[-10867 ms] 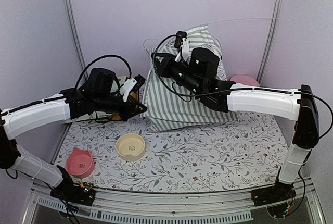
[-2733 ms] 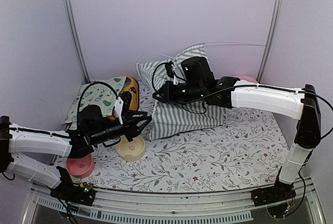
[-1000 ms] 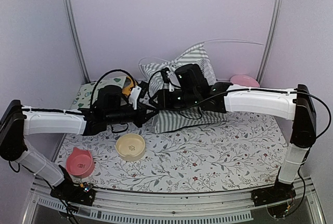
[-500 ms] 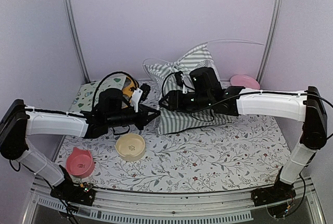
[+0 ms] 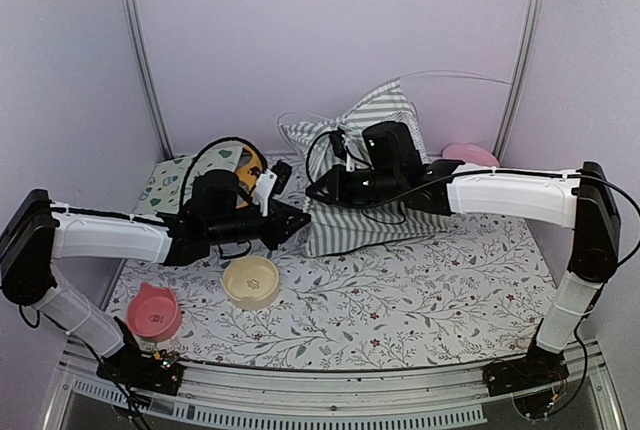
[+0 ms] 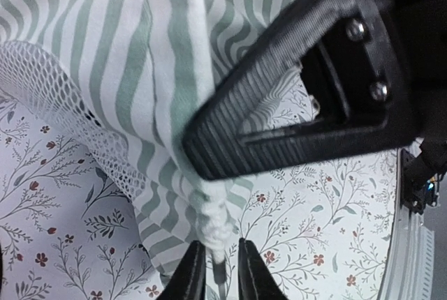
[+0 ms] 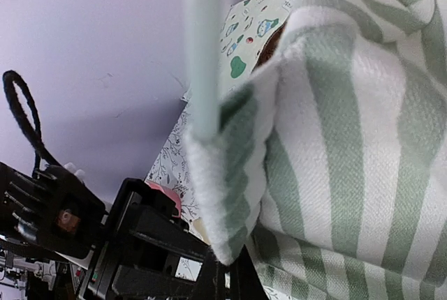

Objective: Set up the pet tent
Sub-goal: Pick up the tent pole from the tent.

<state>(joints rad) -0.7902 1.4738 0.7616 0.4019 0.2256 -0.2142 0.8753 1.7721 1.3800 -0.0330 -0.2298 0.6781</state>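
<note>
Top external view: left gripper (image 5: pixel 298 218) is slightly open around the tent (image 5: pixel 385 115) pole's end at its tips. Right gripper (image 5: pixel 316 190) is clamping the striped cloth alongside. The tent is lying slumped and is awaiting erection. Counts: one tent, one visible pole (image 5: pixel 455 75), one pink bowl (image 5: pixel 155 312), one cream bowl (image 5: pixel 250 281), one pink dish (image 5: pixel 470 155).

Floral table (image 5: pixel 420 300), pet tent (image 5: pixel 362 234), cream bowl (image 5: pixel 250 281), pink bowl (image 5: pixel 154 313), pink dish (image 5: pixel 470 155), printed mat (image 5: pixel 164 181)
</note>
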